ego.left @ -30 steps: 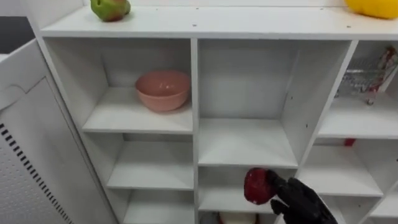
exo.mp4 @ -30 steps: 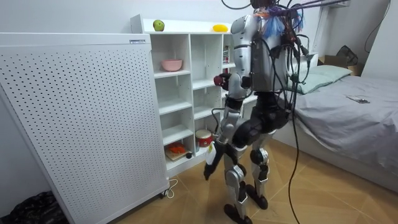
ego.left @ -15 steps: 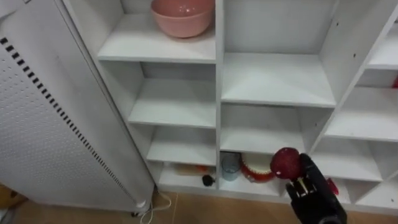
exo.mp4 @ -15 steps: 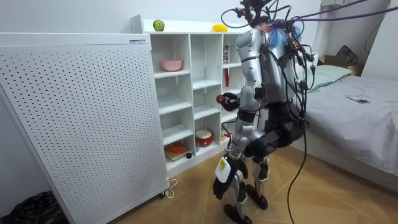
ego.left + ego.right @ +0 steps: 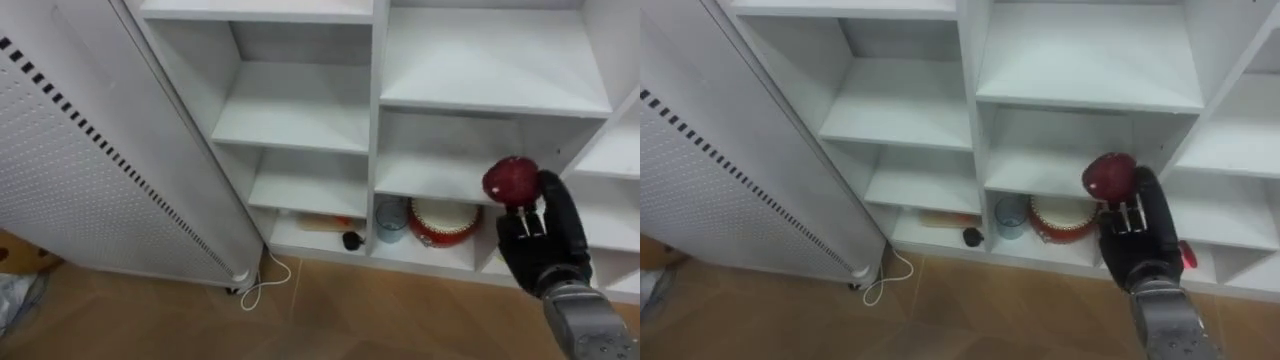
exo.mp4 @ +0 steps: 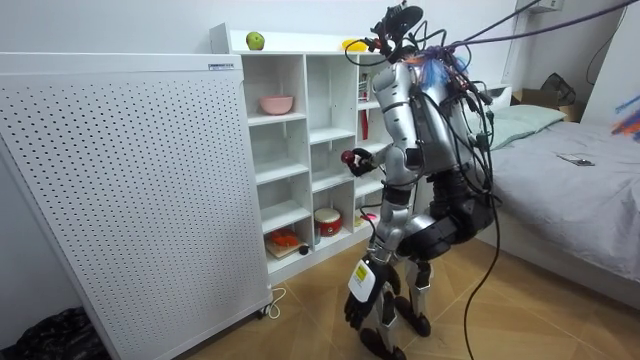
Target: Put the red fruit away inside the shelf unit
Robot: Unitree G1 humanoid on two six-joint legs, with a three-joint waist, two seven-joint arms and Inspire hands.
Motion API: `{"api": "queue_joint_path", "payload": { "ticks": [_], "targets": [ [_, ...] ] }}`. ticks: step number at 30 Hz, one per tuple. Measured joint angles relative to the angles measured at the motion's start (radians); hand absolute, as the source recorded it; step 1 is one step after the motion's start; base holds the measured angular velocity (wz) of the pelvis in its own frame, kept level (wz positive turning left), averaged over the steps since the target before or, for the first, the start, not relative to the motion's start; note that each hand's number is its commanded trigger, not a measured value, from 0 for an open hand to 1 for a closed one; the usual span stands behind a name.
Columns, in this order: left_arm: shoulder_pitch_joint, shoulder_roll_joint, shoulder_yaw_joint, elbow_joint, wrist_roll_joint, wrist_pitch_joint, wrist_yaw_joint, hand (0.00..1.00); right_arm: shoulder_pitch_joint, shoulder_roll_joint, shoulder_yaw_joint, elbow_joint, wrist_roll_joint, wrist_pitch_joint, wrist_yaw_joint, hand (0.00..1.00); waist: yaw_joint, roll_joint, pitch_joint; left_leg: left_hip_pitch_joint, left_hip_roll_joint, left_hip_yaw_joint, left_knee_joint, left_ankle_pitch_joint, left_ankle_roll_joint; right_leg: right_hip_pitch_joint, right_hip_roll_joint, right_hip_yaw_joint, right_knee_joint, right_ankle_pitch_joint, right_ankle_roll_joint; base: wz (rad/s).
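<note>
The right hand [image 5: 545, 245] is standing upright before the white, flat-panelled closet [image 5: 375, 110], wrapping one round, glossy red apple [image 5: 509, 180] in front of its lower middle shelves. The left hand [image 6: 357, 303] is hanging low near the closet's foot; I cannot tell its grip. One green fruit [image 6: 255, 41] and one yellow fruit [image 6: 353, 45] are sitting atop the closet.

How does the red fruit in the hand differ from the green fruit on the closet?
The red fruit is dark red, the green fruit green. The red fruit is gripped by the right hand low before the closet; the green fruit rests on its top. Both are roundish.
</note>
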Motion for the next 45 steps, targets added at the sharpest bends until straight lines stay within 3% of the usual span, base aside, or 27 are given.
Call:
{"api": "queue_joint_path", "payload": {
  "ticks": [4, 11, 12, 13, 23, 30, 45],
  "targets": [
    [0.001, 0.004, -0.017, -0.016, 0.007, -0.001, 0.004, 0.0, -0.025, -0.026, -0.017, 0.0, -0.003, -0.014, -0.026, 1.0, 0.024, 0.009, -0.0005, -0.001, -0.003, 0.0, 0.0, -0.002, 0.003, -0.003, -0.003, 0.001, 0.001, -0.003, 0.003, 0.01],
    [0.049, 0.021, -0.02, -0.081, 0.017, 0.004, 0.005, 0.0, -0.049, -0.029, -0.024, -0.014, -0.003, -0.018, -0.065, 1.0, 0.027, 0.021, -0.002, -0.005, -0.009, 0.01, 0.006, -0.008, 0.009, -0.013, -0.019, 0.005, 0.023, -0.026, 0.009, 0.05],
    [0.056, 0.024, -0.02, -0.089, 0.024, 0.005, 0.005, 0.0, -0.049, -0.029, -0.024, -0.022, -0.003, -0.018, -0.071, 0.36, 0.027, 0.022, -0.0026, -0.007, -0.01, 0.009, 0.006, -0.008, 0.009, -0.015, -0.02, 0.005, 0.024, -0.028, 0.009, 0.03],
    [0.059, 0.025, -0.02, -0.089, 0.028, 0.006, 0.005, 0.0, -0.049, -0.029, -0.024, -0.028, -0.003, -0.018, -0.075, 0.0, 0.027, 0.023, -0.0031, -0.008, -0.01, 0.009, 0.006, -0.009, 0.009, -0.015, -0.02, 0.005, 0.024, -0.028, 0.009, 0.0],
    [0.081, 0.029, -0.038, -0.09, 0.056, 0.02, 0.023, 0.0, -0.088, -0.029, -0.032, -0.046, -0.004, -0.019, -0.125, 0.0, 0.027, 0.026, -0.0053, -0.009, -0.017, 0.01, 0.018, -0.009, 0.009, -0.021, -0.029, 0.009, 0.049, -0.034, 0.008, 0.02],
    [0.106, 0.034, -0.041, -0.091, 0.057, 0.019, 0.025, 0.0, -0.089, -0.032, -0.039, -0.049, 0.01, -0.055, -0.175, 0.0, 0.047, 0.027, -0.0059, -0.007, -0.013, 0.009, 0.021, -0.01, 0.009, -0.016, -0.031, 0.001, 0.049, -0.033, 0.005, 0.01],
    [0.122, 0.042, -0.043, -0.09, 0.058, 0.018, 0.022, 0.0, -0.102, -0.032, -0.054, -0.055, 0.016, -0.063, -0.185, 0.0, 0.056, 0.034, -0.0052, 0.046, -0.008, 0.008, 0.013, -0.01, 0.009, 0.044, -0.029, -0.008, 0.035, -0.038, 0.005, 0.0]
  ]
}}
